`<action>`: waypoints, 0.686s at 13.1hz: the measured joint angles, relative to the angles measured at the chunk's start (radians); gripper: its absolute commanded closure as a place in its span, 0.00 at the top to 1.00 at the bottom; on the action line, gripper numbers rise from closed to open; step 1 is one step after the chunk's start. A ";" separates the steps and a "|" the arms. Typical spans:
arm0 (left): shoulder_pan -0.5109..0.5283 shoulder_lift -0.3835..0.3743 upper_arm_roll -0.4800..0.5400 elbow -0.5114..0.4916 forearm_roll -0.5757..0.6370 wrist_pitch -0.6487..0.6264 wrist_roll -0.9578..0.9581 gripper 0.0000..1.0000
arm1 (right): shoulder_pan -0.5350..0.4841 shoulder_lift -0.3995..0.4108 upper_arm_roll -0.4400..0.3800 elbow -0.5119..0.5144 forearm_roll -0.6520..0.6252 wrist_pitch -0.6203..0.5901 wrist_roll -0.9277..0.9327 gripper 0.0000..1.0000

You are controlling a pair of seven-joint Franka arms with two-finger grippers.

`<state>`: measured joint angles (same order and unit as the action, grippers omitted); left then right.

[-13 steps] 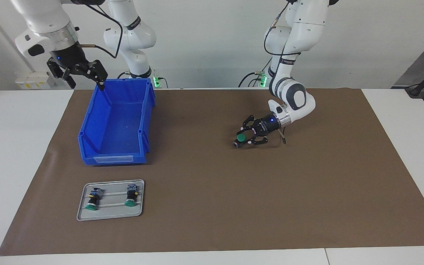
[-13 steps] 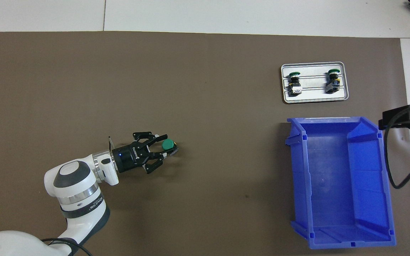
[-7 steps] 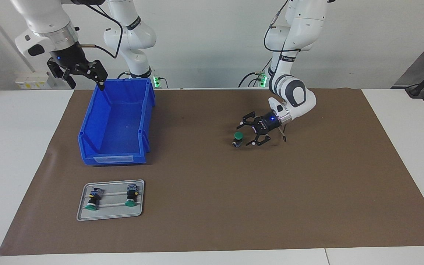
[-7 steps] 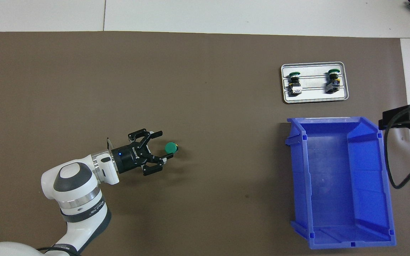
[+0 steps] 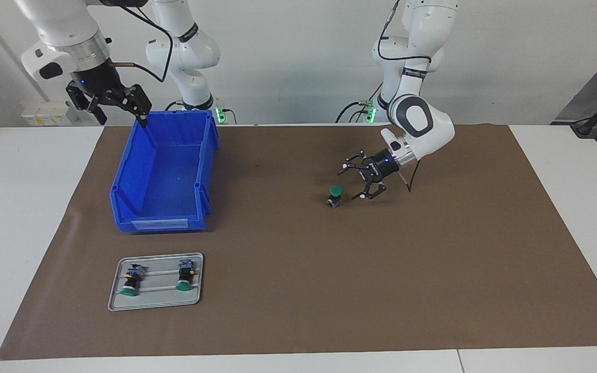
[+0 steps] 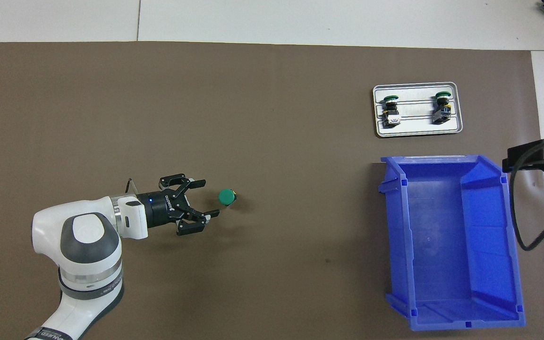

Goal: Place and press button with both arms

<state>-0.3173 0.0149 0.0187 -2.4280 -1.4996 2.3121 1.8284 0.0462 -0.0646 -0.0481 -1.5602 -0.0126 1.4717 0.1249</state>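
Small push button (image 5: 334, 196) (image 6: 227, 197) with a round green mushroom cap on a short black cylindrical body. It stands upright, cap uppermost, on the brown mat near the table's middle, toward the left arm's end, free of any grip.

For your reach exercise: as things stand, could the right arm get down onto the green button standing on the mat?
Probably yes. The button stands upright alone on bare mat, with the open left end effector beside it and apart. The right end effector waits by the blue bin.

Right hand (image 6: 539, 157) cut off by overhead edge; tray (image 5: 114, 300) buttons' (image 5: 132, 280) markings too small to read.
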 measured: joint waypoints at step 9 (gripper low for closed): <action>0.023 -0.021 -0.002 0.181 0.680 -0.007 -0.777 0.97 | 0.000 0.000 0.000 0.000 0.000 0.000 0.000 1.00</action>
<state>-0.2943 -0.0060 0.0165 -2.2471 -0.8201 2.3047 1.0512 0.0462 -0.0646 -0.0481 -1.5602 -0.0126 1.4717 0.1249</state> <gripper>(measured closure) 0.022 0.000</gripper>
